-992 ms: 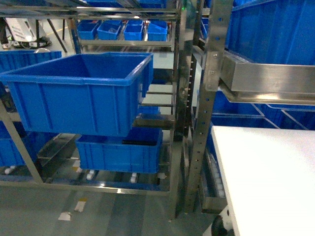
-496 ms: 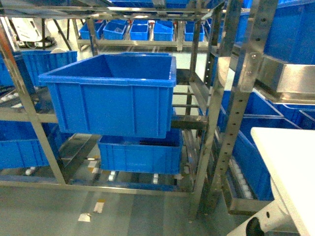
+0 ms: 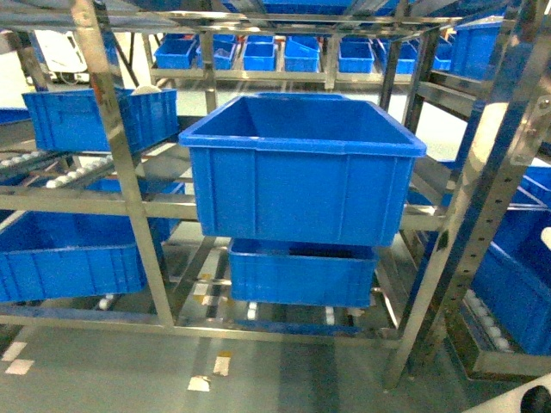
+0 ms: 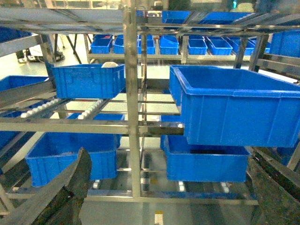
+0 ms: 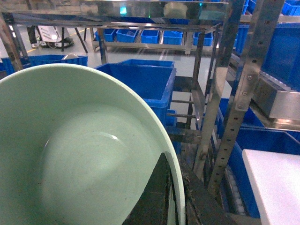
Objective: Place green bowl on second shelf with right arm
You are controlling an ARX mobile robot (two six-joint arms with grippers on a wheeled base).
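The green bowl fills the left of the right wrist view, pale mint and glossy, its hollow facing the camera. My right gripper is shut on the bowl's rim, one dark finger inside and the other outside. To the right in that view, the wide brushed-steel front rail of the second shelf shows behind a perforated post. My left gripper stands open and holds nothing, its fingers at the lower corners of the left wrist view. Neither gripper nor the bowl shows in the head view.
A large blue bin sits on the rack ahead, with a lower bin beneath it. Steel posts and roller tracks stand to the left. A white tabletop lies at the lower right of the right wrist view. A white domed thing rests in a far bin.
The head view has swung left: the large blue bin slid from left to centre-right, and the white tabletop has left the frame on the right.
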